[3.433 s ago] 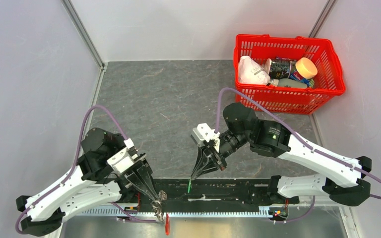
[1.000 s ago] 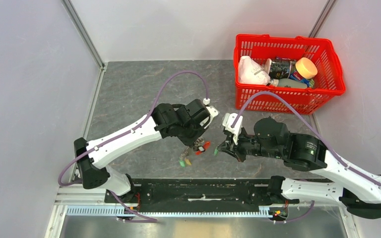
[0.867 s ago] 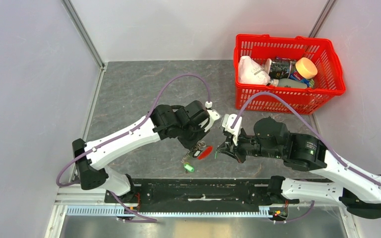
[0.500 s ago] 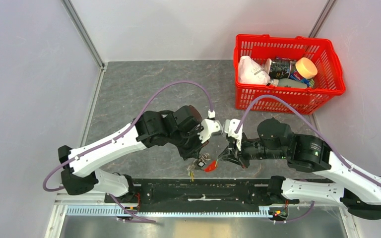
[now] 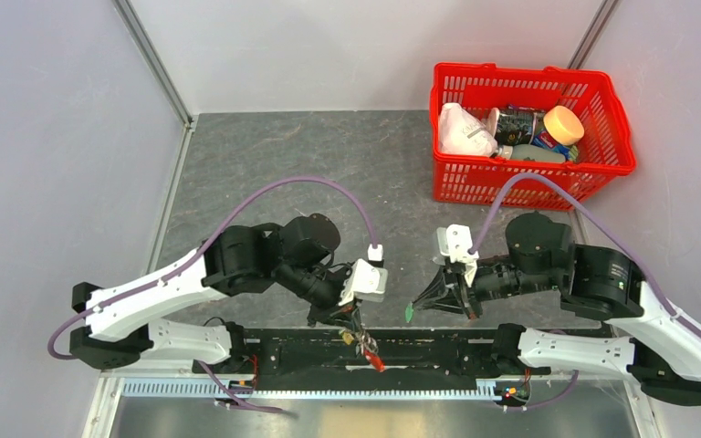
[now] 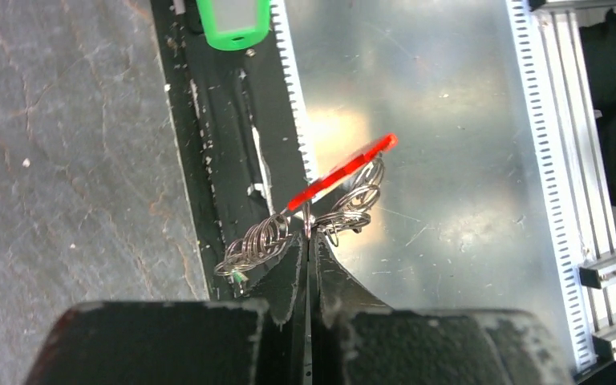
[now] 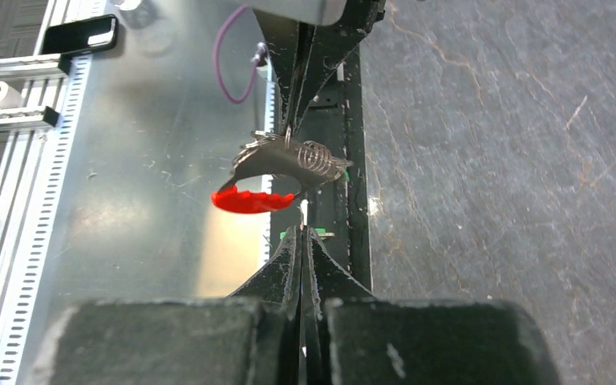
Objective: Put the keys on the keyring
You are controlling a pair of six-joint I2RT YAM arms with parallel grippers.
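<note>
Left gripper (image 6: pixel 309 241): clamped on the keyring (image 6: pixel 341 172), which sits just ahead of its tips.
Right gripper (image 7: pixel 303 237): pinching the green-tagged key (image 6: pixel 233 20) at its tips.
Risk: the keyring may swivel in the thin pinch, so the key misses.

Left arm (image 5: pixel 160 287) sweeps in low from its side, elbow bent, wrist tipped down toward the near edge. The left end effector (image 5: pixel 354 324) is pinched tight, fingers pressed flat together. Right arm (image 5: pixel 657 306) folds in opposite with its forearm level. The right end effector (image 5: pixel 420 307) points at its partner, clamped too, tips near but apart.
</note>
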